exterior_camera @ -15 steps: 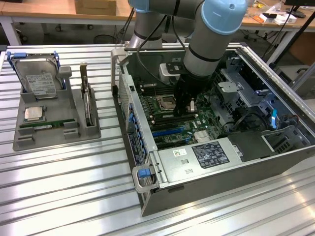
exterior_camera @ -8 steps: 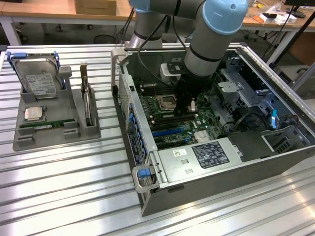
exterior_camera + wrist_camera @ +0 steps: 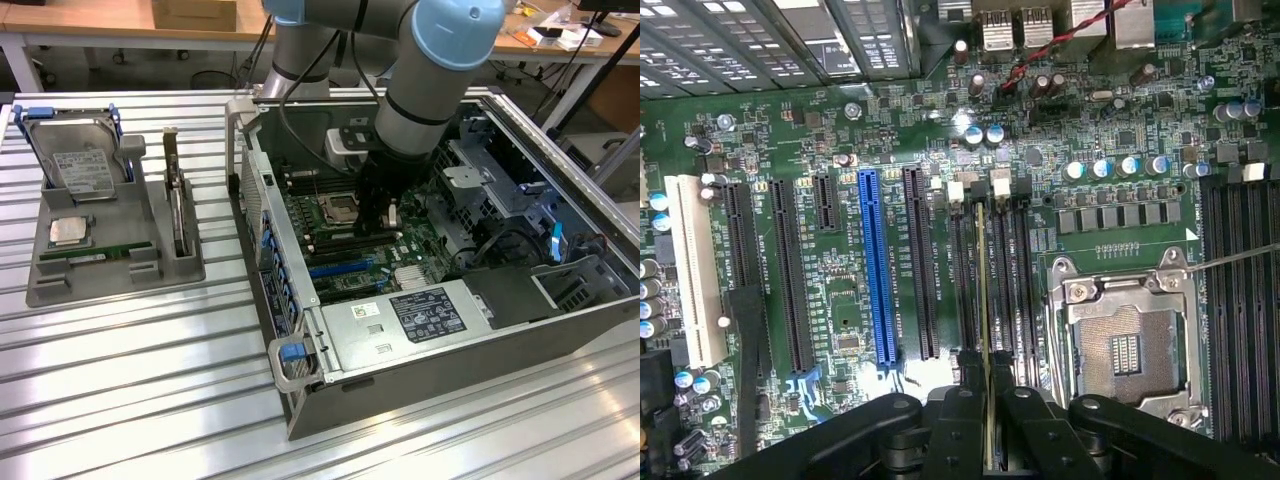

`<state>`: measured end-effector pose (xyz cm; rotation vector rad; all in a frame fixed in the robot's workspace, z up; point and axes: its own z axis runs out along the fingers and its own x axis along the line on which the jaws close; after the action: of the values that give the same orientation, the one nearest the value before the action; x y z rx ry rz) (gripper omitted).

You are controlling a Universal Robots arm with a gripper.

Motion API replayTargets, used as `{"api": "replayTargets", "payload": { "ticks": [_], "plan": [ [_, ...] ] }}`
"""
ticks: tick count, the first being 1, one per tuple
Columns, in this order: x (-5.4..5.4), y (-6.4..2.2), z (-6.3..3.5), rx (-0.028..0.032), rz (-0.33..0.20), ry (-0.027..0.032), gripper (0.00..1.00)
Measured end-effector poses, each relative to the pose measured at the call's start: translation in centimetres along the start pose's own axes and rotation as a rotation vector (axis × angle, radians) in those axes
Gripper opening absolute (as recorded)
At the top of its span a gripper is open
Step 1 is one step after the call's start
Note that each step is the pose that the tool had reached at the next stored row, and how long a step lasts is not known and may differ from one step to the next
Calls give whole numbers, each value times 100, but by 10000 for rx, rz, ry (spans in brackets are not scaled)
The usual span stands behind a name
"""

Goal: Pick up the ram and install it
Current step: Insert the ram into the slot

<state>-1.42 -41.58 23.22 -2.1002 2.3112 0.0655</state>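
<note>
Wrist view | black gripper (image 3: 987,378) pinching thin flat ram (image 3: 982,290) edge-on | along narrow dark slots | glossy green motherboard (image 3: 1120,235)

No wording can be made out anywhere. A dark printed label (image 3: 427,313) sits on the silver power supply (image 3: 400,352), with a small white sticker (image 3: 367,311) beside it. A white label (image 3: 85,168) covers the lower part of the hard drive's face. Fine white lettering (image 3: 944,265) runs alongside the expansion slots (image 3: 872,265) of the motherboard (image 3: 1120,120). All of it is too small to read.
</note>
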Motion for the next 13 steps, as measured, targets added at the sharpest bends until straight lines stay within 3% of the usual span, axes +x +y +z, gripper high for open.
{"api": "replayTargets", "payload": {
  "ticks": [9, 11, 12, 13],
  "plan": [
    [7, -1, 11, 1, 1, -1, 14],
    [6, -11, 10, -39, -4, 4, 14],
    [6, -12, 10, -102, -36, 17, 14],
    [6, -12, 10, -116, -57, 20, 14]
  ]
}}
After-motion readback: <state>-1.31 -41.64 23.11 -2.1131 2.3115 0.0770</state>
